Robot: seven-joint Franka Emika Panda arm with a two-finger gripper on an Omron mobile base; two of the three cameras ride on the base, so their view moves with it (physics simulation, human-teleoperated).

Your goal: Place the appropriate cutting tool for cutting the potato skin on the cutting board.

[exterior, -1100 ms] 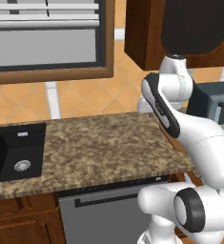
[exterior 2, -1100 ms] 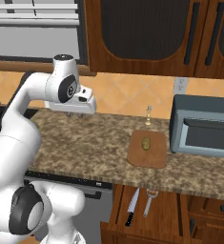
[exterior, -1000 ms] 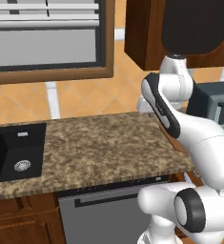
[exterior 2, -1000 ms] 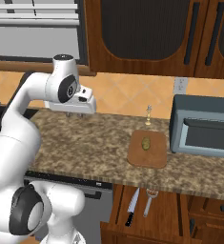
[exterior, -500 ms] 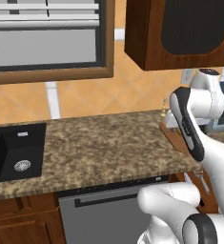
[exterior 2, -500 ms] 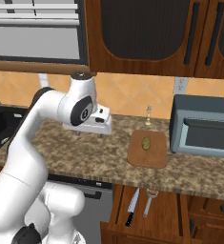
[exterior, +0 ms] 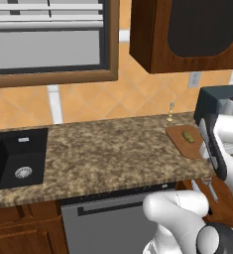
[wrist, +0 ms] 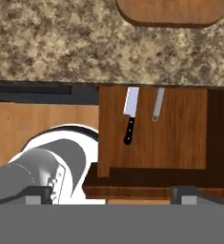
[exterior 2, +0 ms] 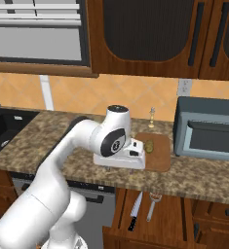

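The gripper (wrist: pixel 111 190) hangs above an open drawer (wrist: pixel 151 128); its tips are barely visible, so the opening cannot be judged. The drawer holds a black-handled knife (wrist: pixel 129 114) and a slim metal peeler (wrist: pixel 157 103), side by side. The potato (exterior 2: pixel 149 145) rests on the cutting board (exterior 2: pixel 161 154) on the counter (exterior 2: pixel 62 146), beside the microwave (exterior 2: pixel 206 134).

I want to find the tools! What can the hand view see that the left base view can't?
The hand view looks down into an open drawer with a black-handled knife and a silver peeler lying side by side. The left base view shows the potato, a black sink and a small bottle. Both show the cutting board and the granite counter.
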